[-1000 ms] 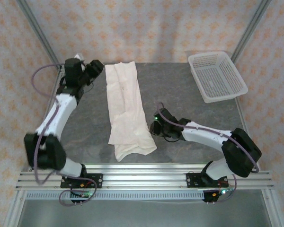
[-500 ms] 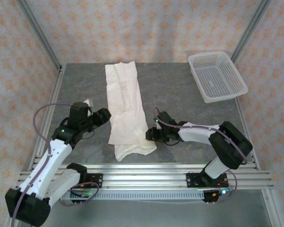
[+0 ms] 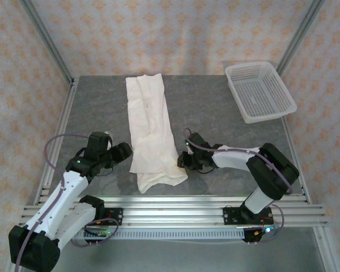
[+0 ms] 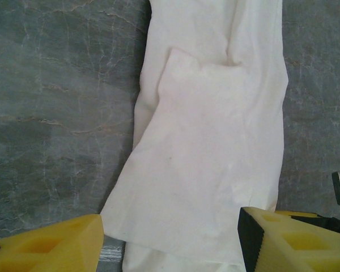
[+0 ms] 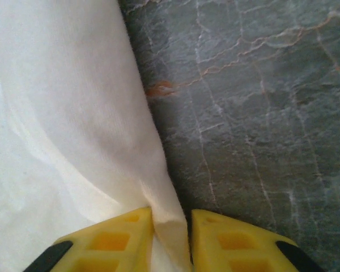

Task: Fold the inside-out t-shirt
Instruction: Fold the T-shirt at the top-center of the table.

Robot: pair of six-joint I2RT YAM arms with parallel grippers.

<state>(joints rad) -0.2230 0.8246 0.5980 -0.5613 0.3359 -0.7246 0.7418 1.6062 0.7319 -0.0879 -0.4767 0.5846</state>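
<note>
So, shirt's down to a long strip, cross folds left

The plain white thin cotton t-shirt (image 3: pixel 150 133) lies on the grey marbled table (image 3: pixel 226 119) as a narrow strip running from the far edge toward my bases, so I'd say the lengthwise folds are done. My right gripper (image 5: pixel 171 218) is partly open around the strip's right edge near the near end. My left gripper (image 4: pixel 171 226) sits with jaws wide apart at the opposite edge, holding nothing. Left to do, I reckon: grab that corner, fold the near end over, tidy up.
</note>
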